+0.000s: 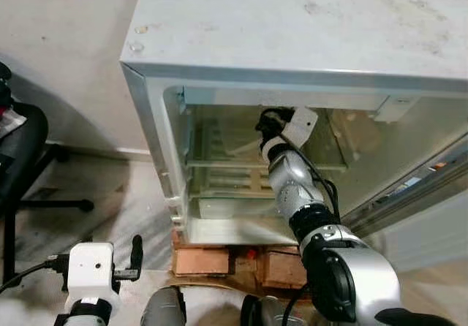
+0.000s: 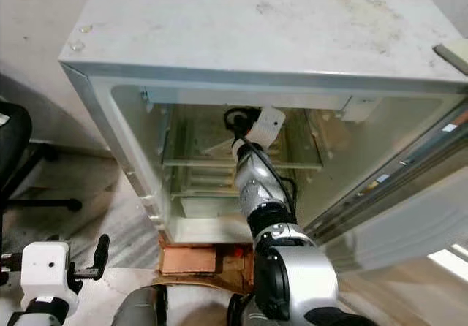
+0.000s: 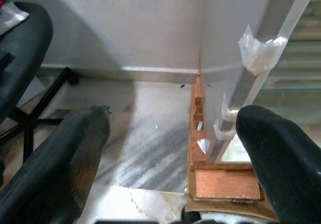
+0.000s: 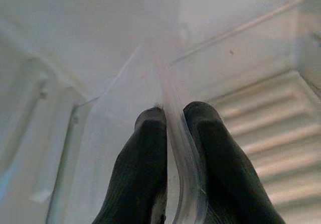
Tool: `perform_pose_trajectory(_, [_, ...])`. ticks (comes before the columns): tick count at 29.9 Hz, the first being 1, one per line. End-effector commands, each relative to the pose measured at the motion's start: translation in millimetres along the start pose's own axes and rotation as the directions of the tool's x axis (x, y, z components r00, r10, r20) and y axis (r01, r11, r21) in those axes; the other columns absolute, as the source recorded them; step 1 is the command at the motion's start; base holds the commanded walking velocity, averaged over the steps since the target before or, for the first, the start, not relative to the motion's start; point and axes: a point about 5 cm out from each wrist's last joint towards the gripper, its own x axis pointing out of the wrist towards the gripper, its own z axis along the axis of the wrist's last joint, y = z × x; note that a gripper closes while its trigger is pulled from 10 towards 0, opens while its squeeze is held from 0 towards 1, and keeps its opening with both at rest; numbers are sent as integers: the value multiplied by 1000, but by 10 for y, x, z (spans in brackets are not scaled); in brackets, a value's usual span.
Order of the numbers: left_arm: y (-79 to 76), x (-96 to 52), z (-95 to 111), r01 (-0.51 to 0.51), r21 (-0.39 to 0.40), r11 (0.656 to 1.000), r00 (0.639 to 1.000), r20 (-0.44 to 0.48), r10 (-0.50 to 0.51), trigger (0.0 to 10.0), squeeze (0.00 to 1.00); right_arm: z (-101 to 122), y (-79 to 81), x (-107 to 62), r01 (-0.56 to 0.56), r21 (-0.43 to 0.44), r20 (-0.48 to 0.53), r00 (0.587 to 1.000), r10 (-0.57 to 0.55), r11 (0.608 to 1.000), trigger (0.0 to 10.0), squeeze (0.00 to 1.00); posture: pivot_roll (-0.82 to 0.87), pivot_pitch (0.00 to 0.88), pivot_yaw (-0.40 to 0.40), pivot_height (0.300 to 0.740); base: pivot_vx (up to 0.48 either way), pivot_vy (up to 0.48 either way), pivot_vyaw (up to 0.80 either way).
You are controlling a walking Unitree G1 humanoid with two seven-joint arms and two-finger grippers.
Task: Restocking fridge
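Head views: fridge (image 1: 292,41) open, raised on bricks (image 1: 201,260); right gripper (image 1: 269,123) reaching in above glass shelf (image 1: 219,164).
Left wrist: left gripper (image 3: 173,148) fingers spread, low by fridge corner.
Right wrist: fingers (image 4: 145,163) pinching clear plastic item (image 4: 178,148).

The right arm (image 1: 303,198) was silver with ribbed black joints, a black cable along it and a white wrist housing, while the left pincer (image 1: 136,255) had black fingers on a white boxy housing.
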Motion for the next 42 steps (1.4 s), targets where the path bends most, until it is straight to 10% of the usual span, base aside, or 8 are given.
perform_pose_trajectory(1, [-1,-49,-10,-13,0,1000,1000,-18,13,10000,0,-447,155,-129,72,80,-178,982,-56,994,10000,67,311,260,-102,740,0,0,0])
perform_pose_trajectory(2, [-9,-48,-9,-13,0,1000,1000,-19,13,10000,0,-463,159,-134,79,95,-186,981,-60,992,10000,67,310,258,-104,740,0,0,0])
perform_pose_trajectory(3, [-27,-44,-9,-13,-3,1000,1000,-19,13,10000,0,-497,185,-149,81,111,-196,979,-58,990,10000,1000,307,256,-107,740,0,0,0])
perform_pose_trajectory(28, [-75,91,-31,-12,-6,1000,1000,-26,12,10000,0,-529,635,-179,-135,445,-207,946,248,885,10000,1000,284,219,-116,740,0,0,0])
perform_pose_trajectory(42, [-93,191,-13,-19,-6,1000,1000,-8,19,10000,0,-188,231,-28,-152,229,-74,982,172,961,10000,1000,267,196,-120,740,0,0,0])
